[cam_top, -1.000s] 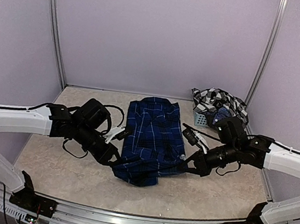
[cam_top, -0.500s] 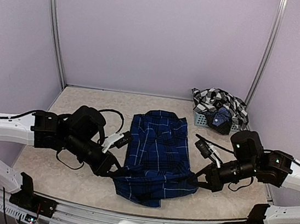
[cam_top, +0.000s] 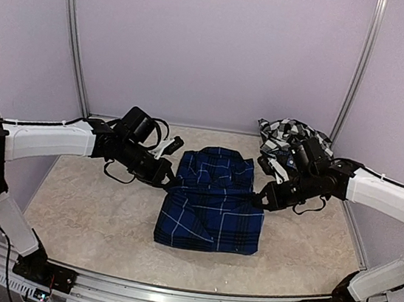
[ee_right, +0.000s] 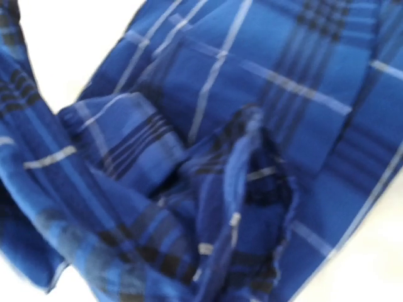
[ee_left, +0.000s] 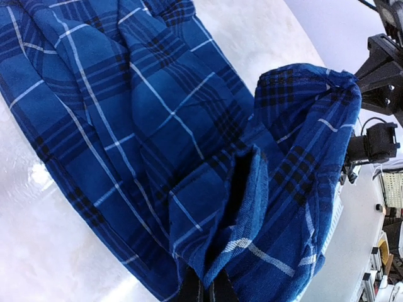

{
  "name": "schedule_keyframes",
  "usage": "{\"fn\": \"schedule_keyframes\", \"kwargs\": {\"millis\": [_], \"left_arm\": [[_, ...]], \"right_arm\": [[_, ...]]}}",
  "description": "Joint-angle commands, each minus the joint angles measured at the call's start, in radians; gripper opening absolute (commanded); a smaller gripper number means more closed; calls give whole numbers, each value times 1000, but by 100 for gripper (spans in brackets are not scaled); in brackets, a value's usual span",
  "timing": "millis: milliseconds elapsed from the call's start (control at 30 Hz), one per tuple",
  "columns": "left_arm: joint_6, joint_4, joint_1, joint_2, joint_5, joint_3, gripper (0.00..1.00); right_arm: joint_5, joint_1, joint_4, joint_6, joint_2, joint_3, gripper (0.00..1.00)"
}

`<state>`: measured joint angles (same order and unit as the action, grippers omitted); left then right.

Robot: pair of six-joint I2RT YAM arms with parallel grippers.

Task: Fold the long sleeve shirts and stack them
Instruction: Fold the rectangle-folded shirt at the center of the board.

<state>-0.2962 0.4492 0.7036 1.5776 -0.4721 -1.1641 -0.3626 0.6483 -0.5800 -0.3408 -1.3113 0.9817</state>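
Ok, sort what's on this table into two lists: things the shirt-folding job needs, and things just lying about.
Part of the job:
navy plaid shirt, pinched at its sides by the left end effector and the right end effector
black-and-white checked shirt, heaped at the far right

Just lying about:
mesh basket, largely hidden beneath that heap
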Motion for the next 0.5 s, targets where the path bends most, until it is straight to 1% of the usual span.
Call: {"fn": "schedule_keyframes", "kwargs": {"millis": [0,167,367,467], "left_arm": [[42,-9,-72,127,-39,-83,0],[40,-18,-87,287,-30,-160,0],[40,7,-102,418,13,-232,0],[39,23,-104,444,51,-239,0]], "right_arm": [[-11,-82,17,121,-127,70,0],[-26,-139,65,159,-250,94,0],[-31,-162,110,196,-358,124,0],[-20,-165,136,203,-389,118,5]]}}
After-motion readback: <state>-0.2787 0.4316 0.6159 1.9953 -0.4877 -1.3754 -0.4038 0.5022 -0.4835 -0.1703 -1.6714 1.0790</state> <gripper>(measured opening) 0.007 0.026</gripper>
